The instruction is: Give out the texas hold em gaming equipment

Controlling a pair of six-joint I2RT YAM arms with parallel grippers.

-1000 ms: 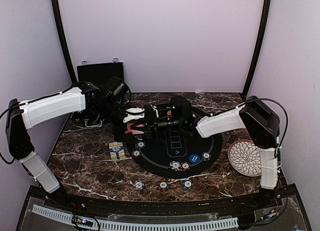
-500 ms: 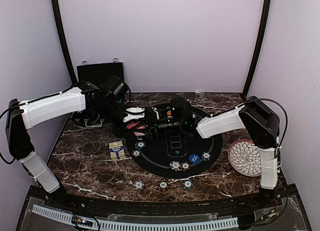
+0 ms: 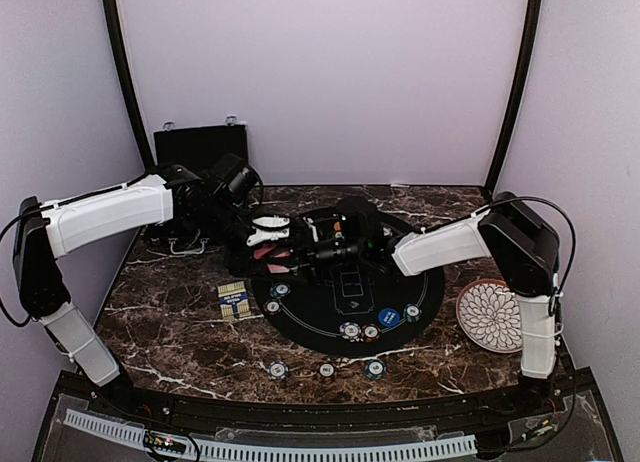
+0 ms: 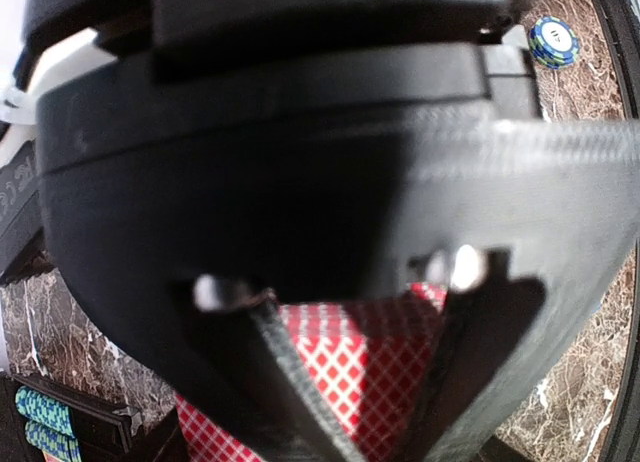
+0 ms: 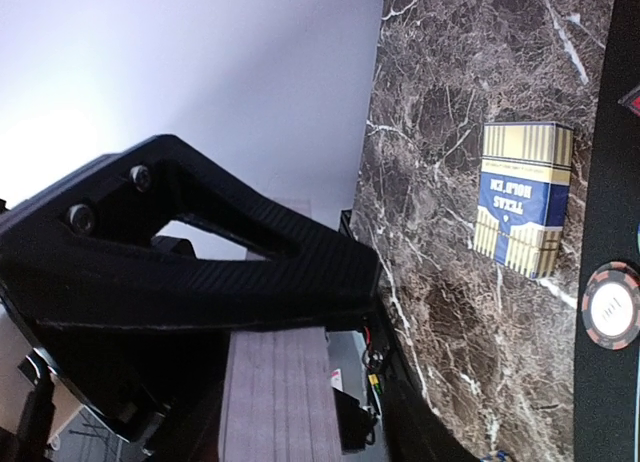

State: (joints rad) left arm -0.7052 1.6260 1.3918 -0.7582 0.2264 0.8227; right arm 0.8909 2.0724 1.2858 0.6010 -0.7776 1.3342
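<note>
Over the left rim of the black round mat (image 3: 345,287) my two grippers meet nose to nose. My left gripper (image 3: 268,238) is shut on red-backed playing cards (image 3: 276,252). In the left wrist view the diamond-patterned cards (image 4: 362,370) sit pinched between the black fingers (image 4: 290,382). My right gripper (image 3: 303,246) faces it from the right. In its wrist view I see only one black finger (image 5: 200,272) over a grey ribbed surface, and the jaw gap is unclear. Poker chips (image 3: 350,330) and a blue disc button (image 3: 389,317) lie on the mat's near side.
A blue-and-yellow card box (image 3: 233,301) (image 5: 525,197) lies left of the mat. Three chips (image 3: 326,370) line the near table edge. The white patterned plate (image 3: 490,314) is at the right. The black case (image 3: 200,147) stands open at the back left.
My left gripper's jaws have closed onto the red-backed cards. Both arms have stayed almost where they were, and the cards sit no higher between the grippers.
</note>
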